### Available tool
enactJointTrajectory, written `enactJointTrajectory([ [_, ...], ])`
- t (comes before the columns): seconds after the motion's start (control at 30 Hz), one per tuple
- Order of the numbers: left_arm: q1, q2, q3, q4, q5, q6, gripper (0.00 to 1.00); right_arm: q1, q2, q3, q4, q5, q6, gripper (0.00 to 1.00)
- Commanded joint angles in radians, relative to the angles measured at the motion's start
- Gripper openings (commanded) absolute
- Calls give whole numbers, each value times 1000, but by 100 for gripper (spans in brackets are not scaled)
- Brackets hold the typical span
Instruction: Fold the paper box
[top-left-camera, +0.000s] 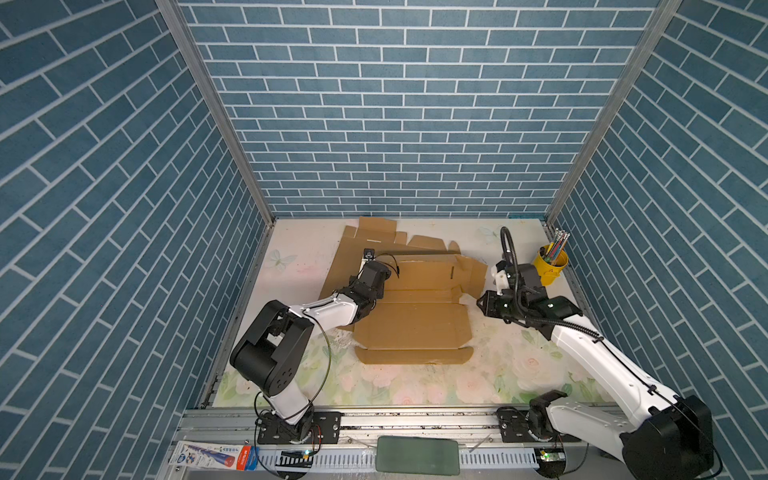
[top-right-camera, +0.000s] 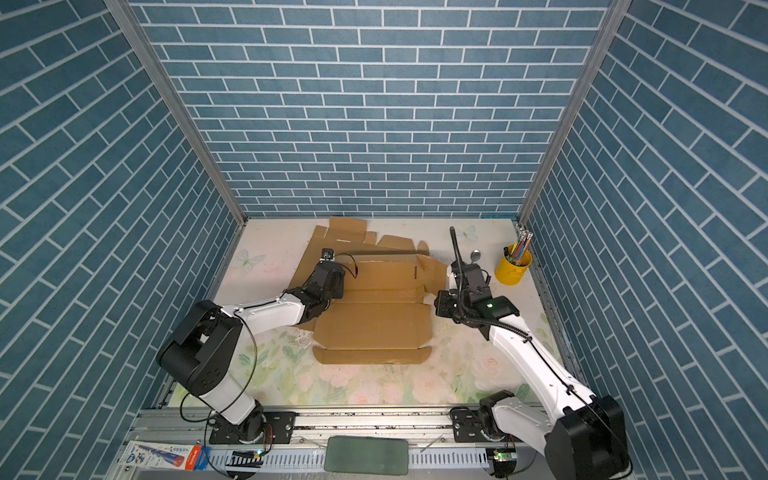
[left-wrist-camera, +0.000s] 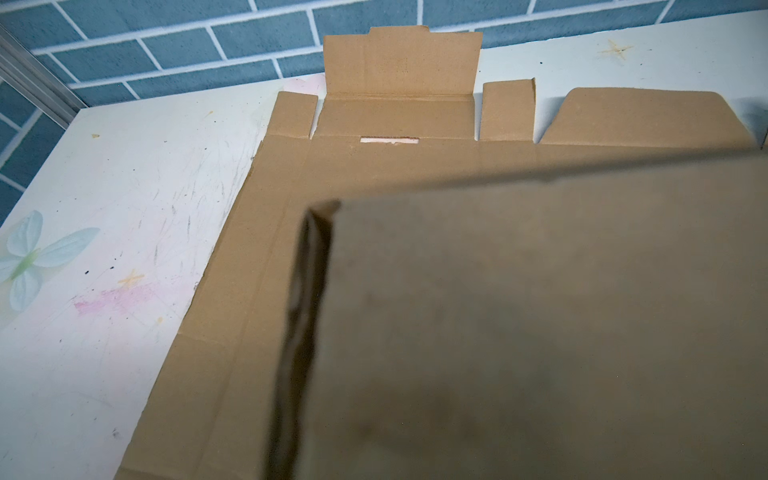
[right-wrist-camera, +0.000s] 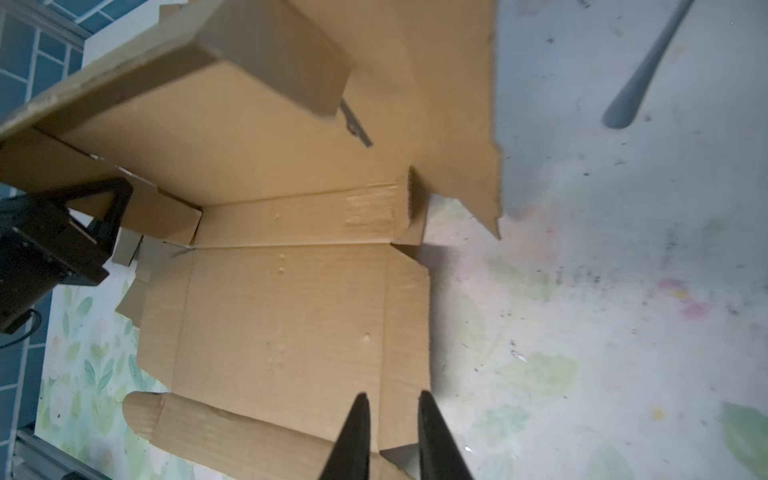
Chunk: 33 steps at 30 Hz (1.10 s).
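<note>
Floral tabletop (top-left-camera: 415, 386); left arm (top-left-camera: 324, 309) extended, left tool (right-wrist-camera: 118, 195) pinching paper box (top-left-camera: 411, 328); right tool (right-wrist-camera: 392, 415) narrowly parted, empty.

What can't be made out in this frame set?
Left gripper: its hold on the box is unclear; a blurred panel fills the lower right of the left wrist view, and its own wrist covers it in both top views.
Spoon: handle cut off by the right wrist view's edge.
Cup contents: too small in both top views.
Packet print: likewise too small.
</note>
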Motion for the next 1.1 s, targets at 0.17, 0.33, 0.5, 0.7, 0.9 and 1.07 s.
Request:
enactJointTrajectory([
  [0.17,3,27,-32,-107,17,14,0,67,272,-83,319,116,159,10],
  [0.33,2,33,-36,-101,21,11,0,68,423,-100,339,104,155,8],
  [0.5,3,38,-35,-98,21,14,0,70,480,-123,359,80,160,7],
  [0.7,3,37,-25,-111,21,29,0,21,288,-57,267,-73,45,11],
  [0.9,2,43,-21,-108,27,40,0,-271,70,32,87,-182,-118,17],
  [1.07,3,65,-5,-111,35,44,0,-347,293,211,31,-15,-262,20],
])
